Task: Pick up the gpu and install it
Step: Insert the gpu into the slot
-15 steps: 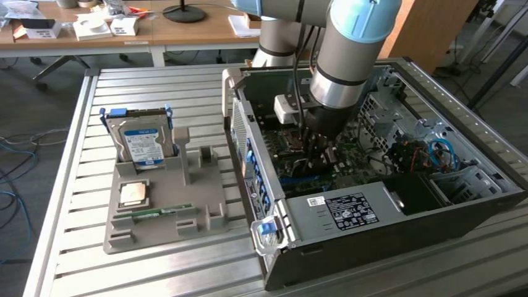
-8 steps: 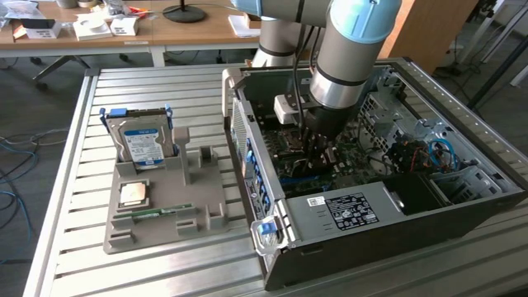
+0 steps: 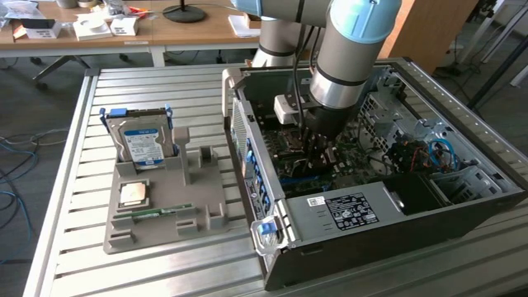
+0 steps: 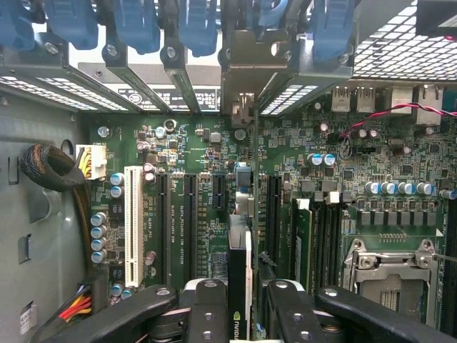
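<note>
My gripper (image 4: 241,311) is shut on the gpu (image 4: 238,257), a thin dark card seen edge-on with a logo on its spine, standing upright between the two black fingers (image 4: 203,307). The card hangs just over the black expansion slots of the green motherboard (image 4: 178,143), and its metal bracket end reaches toward the rear slot openings (image 4: 243,78). In the exterior view the gripper (image 3: 318,151) is deep inside the open computer case (image 3: 363,244), low over the board.
Blue slot latches (image 4: 193,25) line the case's rear. A white slot (image 4: 133,221), a cable bundle (image 4: 50,171) and the processor socket (image 4: 393,279) flank the card. Outside, a grey fixture (image 3: 202,185) holds a hard drive (image 3: 142,145), a chip (image 3: 132,193) and a memory stick (image 3: 153,213).
</note>
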`<action>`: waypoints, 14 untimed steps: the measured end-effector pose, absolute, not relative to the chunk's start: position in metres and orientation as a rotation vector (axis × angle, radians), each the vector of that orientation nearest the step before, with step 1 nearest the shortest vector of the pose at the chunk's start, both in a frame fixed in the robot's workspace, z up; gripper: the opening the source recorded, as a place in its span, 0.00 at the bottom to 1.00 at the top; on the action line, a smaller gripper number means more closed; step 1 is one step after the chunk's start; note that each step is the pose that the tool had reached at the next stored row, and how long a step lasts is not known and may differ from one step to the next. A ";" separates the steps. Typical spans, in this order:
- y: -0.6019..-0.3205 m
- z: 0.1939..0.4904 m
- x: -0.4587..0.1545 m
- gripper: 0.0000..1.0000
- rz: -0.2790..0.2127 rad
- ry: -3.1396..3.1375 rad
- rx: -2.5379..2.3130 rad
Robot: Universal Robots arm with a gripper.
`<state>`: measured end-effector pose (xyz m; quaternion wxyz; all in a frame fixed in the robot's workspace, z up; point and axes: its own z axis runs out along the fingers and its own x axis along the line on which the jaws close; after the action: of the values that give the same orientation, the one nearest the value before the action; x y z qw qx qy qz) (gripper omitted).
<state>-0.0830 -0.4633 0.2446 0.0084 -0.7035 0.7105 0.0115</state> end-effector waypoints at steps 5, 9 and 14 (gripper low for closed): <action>-0.463 0.245 -0.083 0.26 0.036 2.220 -2.198; -0.462 0.245 -0.083 0.26 0.036 2.220 -2.199; -0.462 0.245 -0.083 0.26 0.036 2.220 -2.198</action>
<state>-0.0830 -0.4620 0.2446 0.0084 -0.7035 0.7106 0.0115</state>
